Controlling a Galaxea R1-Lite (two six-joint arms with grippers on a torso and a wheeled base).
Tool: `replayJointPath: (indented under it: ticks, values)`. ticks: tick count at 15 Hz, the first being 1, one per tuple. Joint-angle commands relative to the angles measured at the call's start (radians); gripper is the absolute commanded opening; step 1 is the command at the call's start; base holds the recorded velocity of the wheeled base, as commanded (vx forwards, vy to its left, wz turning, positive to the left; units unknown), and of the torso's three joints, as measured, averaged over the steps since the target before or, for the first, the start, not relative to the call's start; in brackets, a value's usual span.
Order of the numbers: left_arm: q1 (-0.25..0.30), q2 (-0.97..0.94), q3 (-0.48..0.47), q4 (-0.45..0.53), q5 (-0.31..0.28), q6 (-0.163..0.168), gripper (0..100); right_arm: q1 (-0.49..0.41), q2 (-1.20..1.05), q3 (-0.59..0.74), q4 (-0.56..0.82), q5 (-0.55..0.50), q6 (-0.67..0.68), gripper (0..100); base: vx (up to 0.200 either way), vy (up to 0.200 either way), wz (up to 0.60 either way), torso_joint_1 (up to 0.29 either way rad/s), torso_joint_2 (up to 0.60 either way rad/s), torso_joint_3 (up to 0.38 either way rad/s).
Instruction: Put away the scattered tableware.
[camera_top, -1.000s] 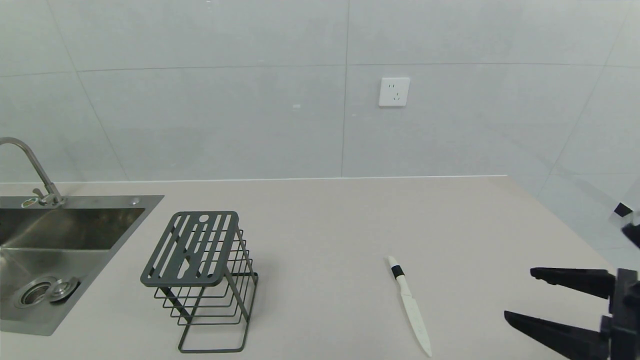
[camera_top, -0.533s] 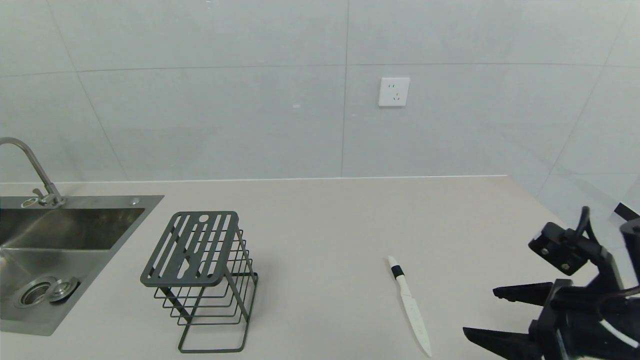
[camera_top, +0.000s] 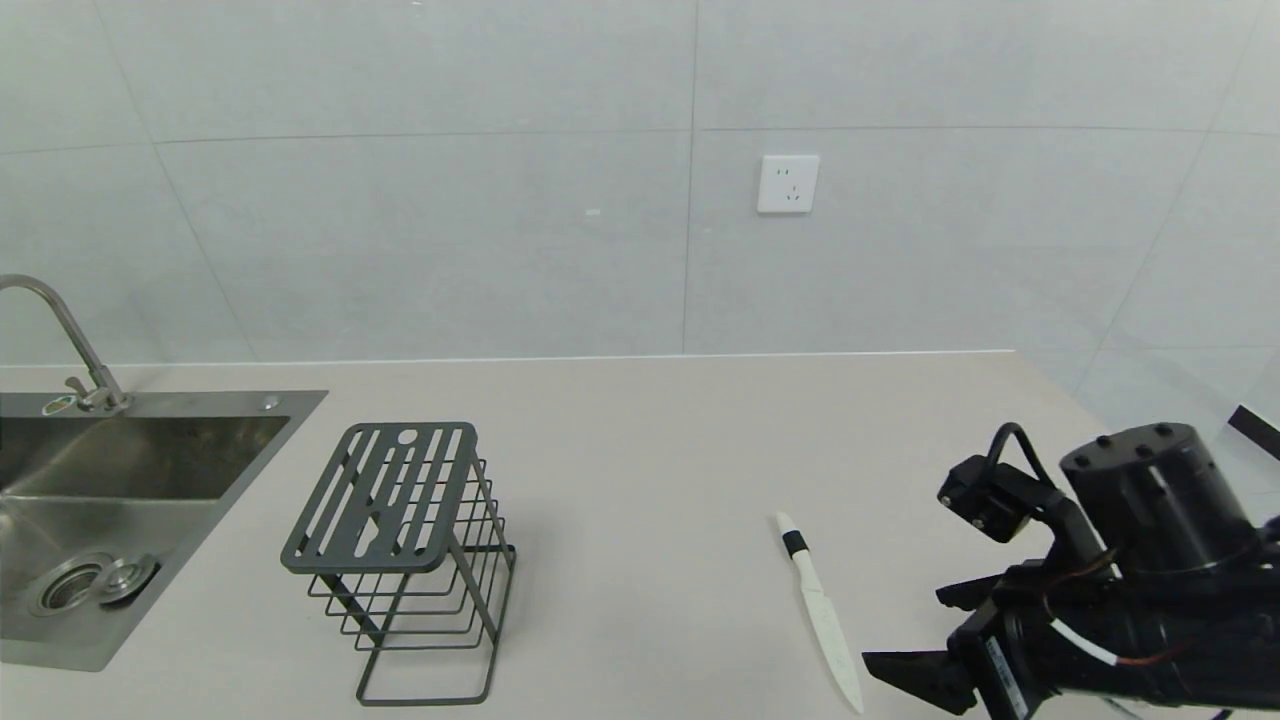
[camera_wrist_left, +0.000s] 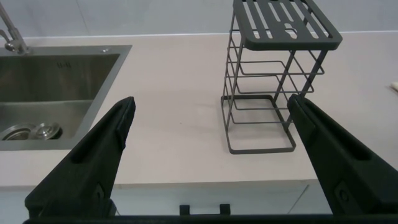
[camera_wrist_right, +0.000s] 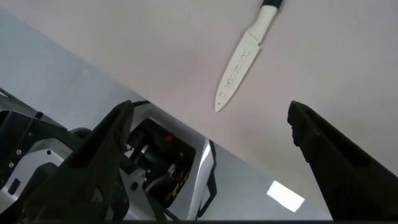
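You have bright, even, diffuse light across the whole table (camera_top: 650, 450). Shadows are soft and faint: the knife rack (camera_top: 400, 560) throws a pale smudge onto the table to its right, and the shadow of the knife (camera_top: 820, 610) is thinner still. The steel sink (camera_top: 180, 403) at the left gives mild, dull reflections. In the head view the wall's tile seams (camera_top: 400, 136) bow toward the edges, a wide-lens bend. The right gripper (camera_top: 902, 628) reads as a near-black shape with little surface detail.
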Motion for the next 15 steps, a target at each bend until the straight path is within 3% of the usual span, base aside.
replayJointPath:
  ticks: [1,11,15]
  values:
    - [0.0,0.001,0.0,0.0,-0.001,0.0,100,0.009,0.099,-0.039,-0.001,-0.004,0.002,100,0.0,0.0,0.0,0.0,0.0,0.0]
    - [0.0,0.001,0.0,0.0,-0.001,-0.001,100,0.051,0.354,-0.168,-0.005,-0.15,0.125,100,0.0,0.0,0.0,0.0,0.0,0.0]
    - [0.0,0.001,0.0,0.0,0.001,-0.003,100,0.048,0.506,-0.195,-0.159,-0.224,0.126,100,0.0,0.0,0.0,0.0,0.0,0.0]
